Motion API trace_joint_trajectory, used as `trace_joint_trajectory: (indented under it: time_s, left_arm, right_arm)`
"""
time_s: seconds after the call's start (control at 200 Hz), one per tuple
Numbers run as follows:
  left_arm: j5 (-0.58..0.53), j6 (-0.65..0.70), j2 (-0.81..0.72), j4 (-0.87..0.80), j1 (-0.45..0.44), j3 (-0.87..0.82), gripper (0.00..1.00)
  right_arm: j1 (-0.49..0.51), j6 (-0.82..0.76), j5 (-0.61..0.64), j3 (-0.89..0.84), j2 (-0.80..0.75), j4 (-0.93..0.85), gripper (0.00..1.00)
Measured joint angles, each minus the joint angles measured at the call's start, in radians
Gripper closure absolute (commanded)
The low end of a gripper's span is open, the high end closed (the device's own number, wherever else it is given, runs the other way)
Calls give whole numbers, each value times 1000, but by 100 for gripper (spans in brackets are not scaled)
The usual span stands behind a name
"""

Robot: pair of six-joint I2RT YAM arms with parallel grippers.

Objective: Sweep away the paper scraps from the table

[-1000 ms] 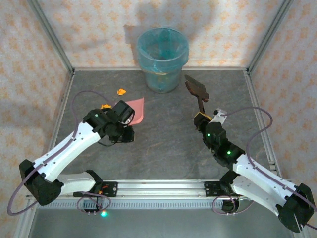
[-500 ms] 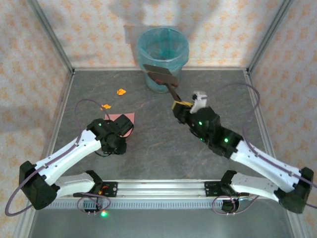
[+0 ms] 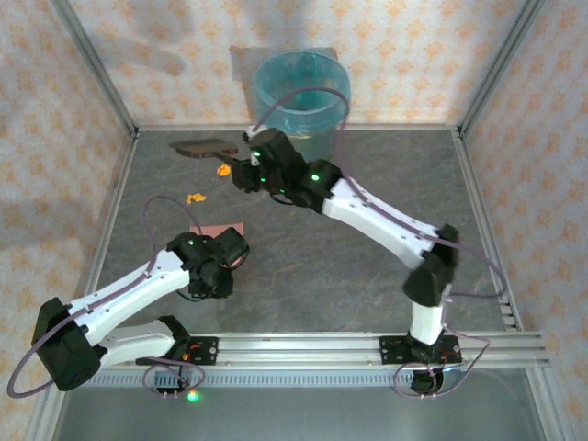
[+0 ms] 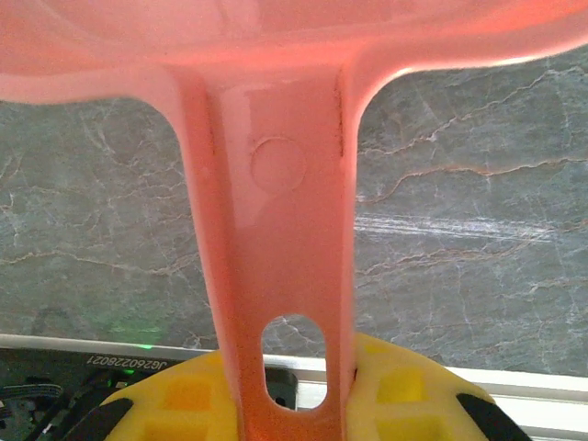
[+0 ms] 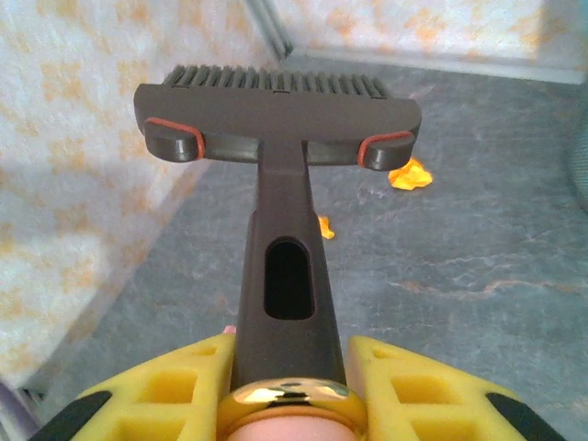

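Two orange paper scraps lie on the dark table (image 3: 322, 276) at the back left: one (image 3: 222, 169) just beside the brush head, one (image 3: 194, 197) nearer the dustpan. My right gripper (image 3: 250, 165) is shut on the handle of a dark brush (image 3: 204, 147), reaching across to the back left with the brush head held over the table. The right wrist view has the brush (image 5: 276, 119) above both scraps (image 5: 410, 175) (image 5: 325, 227). My left gripper (image 3: 219, 257) is shut on the handle of the pink dustpan (image 3: 218, 227); its handle (image 4: 280, 230) sits between the yellow fingers (image 4: 404, 395).
A translucent bin with a blue liner (image 3: 301, 92) stands at the back centre against the wall. The aluminium frame (image 3: 119, 193) edges the table on the left, close to the scraps. The right arm stretches diagonally over the middle of the table.
The right arm has swung the brush from the right side past the bin to the back left, over the scraps. The left arm has drawn the dustpan back towards the near edge.
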Motion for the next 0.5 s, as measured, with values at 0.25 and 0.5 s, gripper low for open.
trace_joint_trajectory:
  time_s: [0.25,0.5]
  left_arm:
    - [18,-64,-8,64,-3,-79,100]
    - [31,-88,34,103,-7,-114,100]
  right_arm:
    - [0,-121,-138,681,509,-283,100]
    - [0,-183,-219,918,747,-388,100]
